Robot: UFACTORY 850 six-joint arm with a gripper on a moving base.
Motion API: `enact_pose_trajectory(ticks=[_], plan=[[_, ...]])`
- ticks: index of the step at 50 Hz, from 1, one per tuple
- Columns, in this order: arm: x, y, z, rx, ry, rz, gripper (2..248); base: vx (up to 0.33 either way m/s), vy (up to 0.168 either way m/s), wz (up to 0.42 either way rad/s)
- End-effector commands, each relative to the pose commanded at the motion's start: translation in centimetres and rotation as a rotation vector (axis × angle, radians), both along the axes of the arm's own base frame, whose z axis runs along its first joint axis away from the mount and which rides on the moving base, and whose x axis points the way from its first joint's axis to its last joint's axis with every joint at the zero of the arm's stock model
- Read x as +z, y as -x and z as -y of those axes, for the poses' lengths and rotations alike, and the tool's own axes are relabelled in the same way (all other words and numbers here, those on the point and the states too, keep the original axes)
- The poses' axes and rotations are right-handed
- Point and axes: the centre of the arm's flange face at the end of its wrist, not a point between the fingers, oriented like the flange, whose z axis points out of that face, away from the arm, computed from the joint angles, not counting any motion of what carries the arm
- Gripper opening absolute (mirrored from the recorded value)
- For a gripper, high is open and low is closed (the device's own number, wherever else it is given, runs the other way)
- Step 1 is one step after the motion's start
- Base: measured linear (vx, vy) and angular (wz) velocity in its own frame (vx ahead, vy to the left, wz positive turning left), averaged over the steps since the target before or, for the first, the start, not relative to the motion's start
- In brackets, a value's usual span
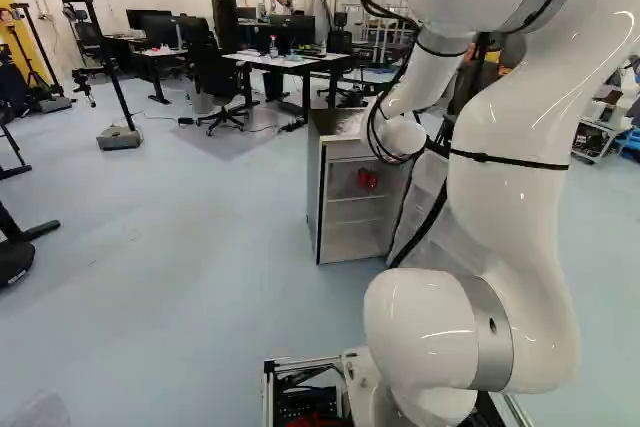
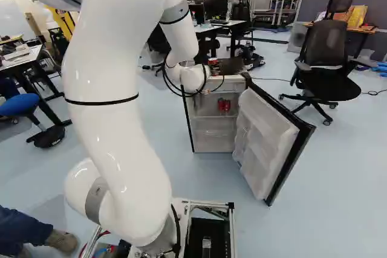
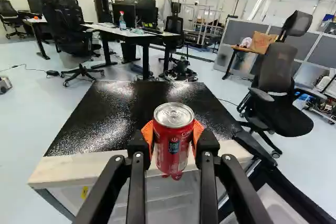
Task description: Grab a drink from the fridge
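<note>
In the wrist view, the end effector (image 3: 173,134) pinches a red metal drink can with a silver lid (image 3: 174,142) from both sides, its orange pads (image 3: 147,136) against the can. The can stands upright between the fingers, in front of the glossy black top of a small white fridge (image 3: 100,124) and overlapping its pale front edge. Only here can the grip be read. Small red shapes just below the can are hard to make out, and the fridge's open door is cut off

In the left base view, the white arm (image 1: 520,177) hides much of that door, and neither the held can nor the end effector can be made out. The fridge front is open, with red items (image 1: 367,179) on a shelf inside, too small to count surely

In the right base view, the open door with its white inner shelves and black edge (image 2: 269,140) shows far more fully, swung out beside the fridge. The held can shows as a bit of red just past the arm's wrist, near the black top; the end effector's fingers cannot be told apart there
</note>
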Motion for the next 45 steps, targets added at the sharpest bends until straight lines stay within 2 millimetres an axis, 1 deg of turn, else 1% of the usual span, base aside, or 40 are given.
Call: enact_pose_trajectory(ticks=[24, 45], plan=[[-0.9, -3.6, 0.6, -0.036, -0.029, -0.022, 95, 0.0, 0.0, 0.0], [-1.7, -6.3, 2.1, -0.085, -0.056, -0.037, 95, 0.0, 0.0, 0.0]])
